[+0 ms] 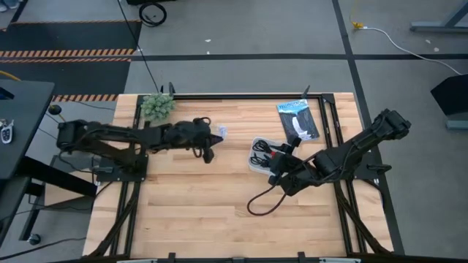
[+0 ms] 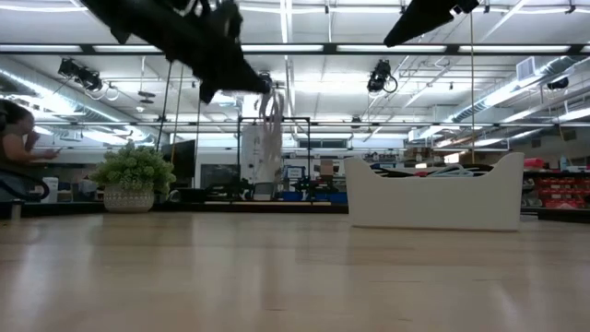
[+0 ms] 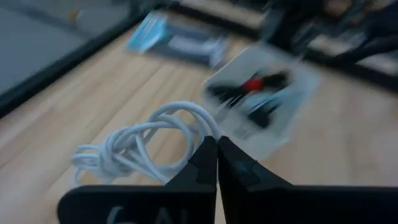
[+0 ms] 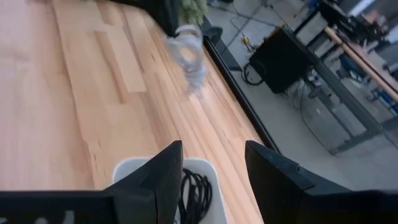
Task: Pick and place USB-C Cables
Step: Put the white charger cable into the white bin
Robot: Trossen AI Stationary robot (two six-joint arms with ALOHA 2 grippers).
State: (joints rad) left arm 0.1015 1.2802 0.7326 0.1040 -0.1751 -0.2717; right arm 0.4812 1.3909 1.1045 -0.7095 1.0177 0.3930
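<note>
My left gripper (image 1: 213, 137) is raised over the table's middle, shut on a white coiled cable (image 3: 140, 142), which the low view shows dangling (image 2: 270, 129) below it. The white tray (image 1: 256, 165) stands to its right and holds black cables, one with a red band (image 3: 255, 83). My right gripper (image 4: 211, 163) hovers open above the tray, with a black coil (image 4: 196, 190) in the tray beneath its fingers. The dark looped cable near the right arm is the arm's own lead. I see a light blue-grey cable in the tray. My left gripper pinches the white cable between its two shut fingers, on the loops at one end of the bundle (image 3: 208, 127). The cable (image 2: 270, 129) is lifted clear of the table. It hangs slack below the fingers.
A flat black packet with a blue label (image 1: 298, 119) lies beyond the tray near the far edge. A small potted plant (image 1: 157, 106) stands at the far left corner. A person (image 2: 14, 138) sits in the room behind. Bare wood (image 1: 197, 204) fills the near half.
</note>
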